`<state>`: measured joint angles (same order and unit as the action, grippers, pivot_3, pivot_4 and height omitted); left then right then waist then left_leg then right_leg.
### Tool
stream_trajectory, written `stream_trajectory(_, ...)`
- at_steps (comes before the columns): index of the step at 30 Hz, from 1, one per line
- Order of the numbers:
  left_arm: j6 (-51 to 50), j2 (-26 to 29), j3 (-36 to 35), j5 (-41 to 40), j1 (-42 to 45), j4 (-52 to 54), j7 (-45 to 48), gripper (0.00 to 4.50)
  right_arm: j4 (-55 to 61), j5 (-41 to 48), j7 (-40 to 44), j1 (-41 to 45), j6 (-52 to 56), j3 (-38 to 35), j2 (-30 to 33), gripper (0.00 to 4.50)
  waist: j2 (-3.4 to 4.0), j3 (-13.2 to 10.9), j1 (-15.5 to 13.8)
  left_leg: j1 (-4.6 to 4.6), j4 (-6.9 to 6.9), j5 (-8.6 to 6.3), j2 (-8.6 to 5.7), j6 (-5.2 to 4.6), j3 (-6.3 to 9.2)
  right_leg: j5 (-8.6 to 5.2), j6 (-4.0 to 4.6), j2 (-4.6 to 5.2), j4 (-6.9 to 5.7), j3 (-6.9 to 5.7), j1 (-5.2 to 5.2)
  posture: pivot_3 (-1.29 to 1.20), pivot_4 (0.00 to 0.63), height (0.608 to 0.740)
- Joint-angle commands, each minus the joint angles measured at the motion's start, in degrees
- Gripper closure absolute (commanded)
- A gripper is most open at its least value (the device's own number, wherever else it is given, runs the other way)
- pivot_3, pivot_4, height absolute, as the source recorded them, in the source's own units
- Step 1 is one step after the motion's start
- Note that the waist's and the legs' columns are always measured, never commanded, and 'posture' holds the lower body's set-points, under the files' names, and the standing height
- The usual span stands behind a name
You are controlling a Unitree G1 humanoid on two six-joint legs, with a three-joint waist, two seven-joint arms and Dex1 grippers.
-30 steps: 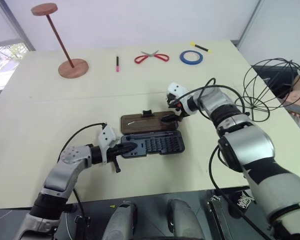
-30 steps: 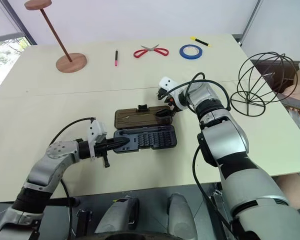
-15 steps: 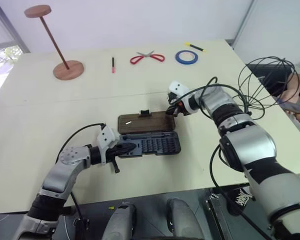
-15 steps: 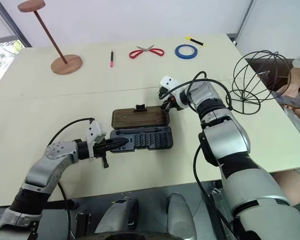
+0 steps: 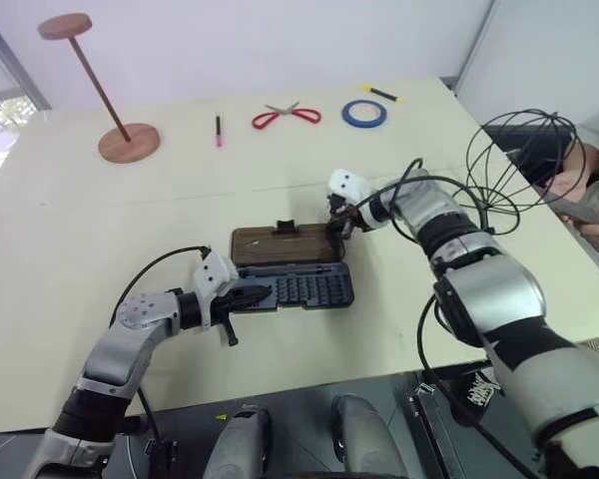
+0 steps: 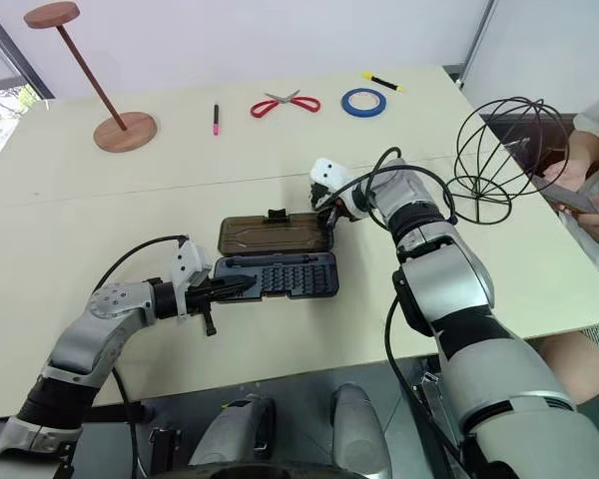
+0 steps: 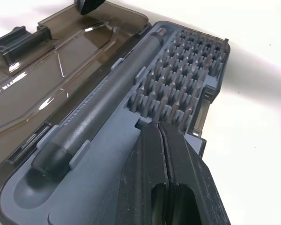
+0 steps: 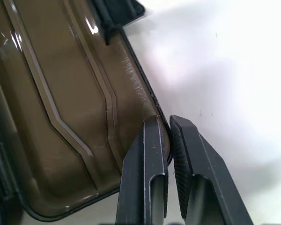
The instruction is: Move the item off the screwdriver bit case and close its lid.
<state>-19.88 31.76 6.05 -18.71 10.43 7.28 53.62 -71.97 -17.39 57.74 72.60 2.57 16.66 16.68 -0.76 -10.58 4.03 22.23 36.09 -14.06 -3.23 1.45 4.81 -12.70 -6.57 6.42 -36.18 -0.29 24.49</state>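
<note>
The screwdriver bit case (image 5: 309, 289) lies open in the middle of the table, with rows of bits (image 7: 178, 79) and a grey driver handle (image 7: 103, 108) inside. Its brown translucent lid (image 5: 280, 244) is folded back flat behind it. My left gripper (image 5: 263, 295) is shut and rests on the left end of the case's base (image 7: 161, 129). At the lid's right edge my right gripper (image 5: 336, 226) is shut on the rim (image 8: 167, 123), one finger inside and one outside. The item, a black wire globe cage (image 5: 519, 160), stands on the table far to the right, away from the case.
A wooden disc-topped stand (image 5: 130, 142) is at the back left. A pink pen (image 5: 218, 130), red scissors (image 5: 287, 115), a blue tape roll (image 5: 364, 113) and a yellow marker (image 5: 379, 94) lie along the far edge. A person (image 5: 594, 190) sits beyond the cage.
My right gripper has gone from open to shut on the lid's right rim and has rolled a little. The left gripper has kept still. The camera has shifted.
</note>
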Motion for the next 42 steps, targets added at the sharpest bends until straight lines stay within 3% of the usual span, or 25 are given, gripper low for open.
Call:
stream_trajectory(1,-0.72,0.25,0.97,0.55,0.55,-0.51,0.38,4.50,5.93,-1.56,-3.35,-0.49,-6.84,1.33,0.86,4.47,0.00,0.00,-0.03,0.00,0.00,0.00,0.00,0.00,0.01,0.00,0.00,0.00,0.00,0.00,0.00,0.00,0.150,0.740)
stream_trajectory(8,-0.32,0.01,1.55,0.86,2.24,-2.08,0.87,4.50,29.15,-1.81,-5.16,-10.68,-12.50,1.46,5.57,4.47,0.00,0.00,-0.30,0.02,0.00,0.01,0.00,0.01,0.02,0.00,0.00,0.01,0.01,0.00,0.01,0.00,0.150,0.740)
stream_trajectory(16,0.24,-0.09,2.08,1.28,3.87,-3.54,1.48,4.50,60.06,-3.39,-7.53,-26.45,-2.62,-0.39,11.45,4.47,0.00,0.00,-1.07,0.04,0.00,0.01,0.01,0.01,0.01,0.00,0.00,0.01,0.04,0.00,0.02,0.00,0.150,0.740)
stream_trajectory(20,0.47,-0.03,2.28,1.44,4.62,-4.13,1.85,4.50,69.29,-5.06,-10.07,-31.34,1.53,-1.41,12.91,4.47,-0.01,0.00,-1.70,0.06,0.03,0.00,0.01,0.01,-0.01,0.00,0.00,0.02,0.05,0.00,0.01,0.00,0.150,0.740)
stream_trajectory(33,-1.45,-0.27,-0.04,-0.80,8.57,-2.35,1.98,4.50,74.78,-6.99,-12.27,-33.77,5.70,0.56,12.54,4.47,-0.04,-0.02,-1.64,0.08,0.05,0.01,0.01,0.00,-0.02,-0.01,-0.01,0.03,0.07,0.00,0.00,0.00,0.150,0.740)
stream_trajectory(42,-10.09,-3.20,-8.35,-11.27,23.16,5.23,-4.24,4.50,73.84,-7.30,-12.44,-33.60,4.29,1.61,13.54,4.47,-0.11,-0.06,-1.71,0.15,0.10,0.01,0.00,0.01,0.01,0.00,-0.02,0.04,0.09,-0.02,0.01,0.00,0.150,0.740)
